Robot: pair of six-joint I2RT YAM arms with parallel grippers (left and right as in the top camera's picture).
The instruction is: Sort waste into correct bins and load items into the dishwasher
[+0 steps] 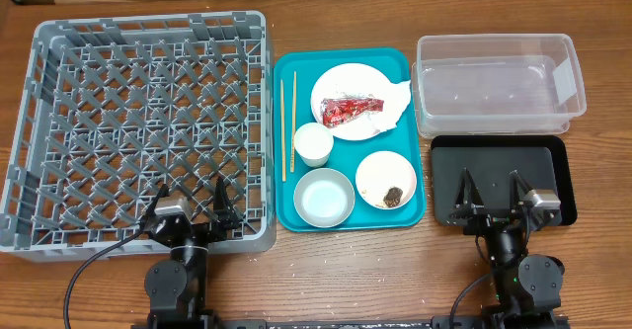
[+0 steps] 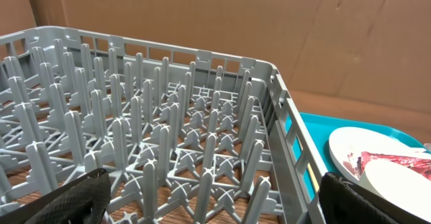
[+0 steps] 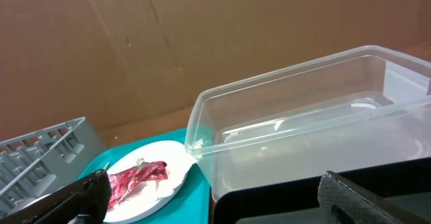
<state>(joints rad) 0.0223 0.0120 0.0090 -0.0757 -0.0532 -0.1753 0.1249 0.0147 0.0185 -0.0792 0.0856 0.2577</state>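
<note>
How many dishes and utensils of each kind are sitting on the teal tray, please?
plate: 1
cup: 1
bowls: 2
chopsticks: 2
Total: 6

you see a grey matt plastic rack [image 1: 138,122], a clear glossy plastic tub [image 1: 497,84], a shiny crinkled red wrapper [image 1: 351,111], thin wooden chopsticks [image 1: 288,126], and a wood-grain table [image 1: 375,270].
</note>
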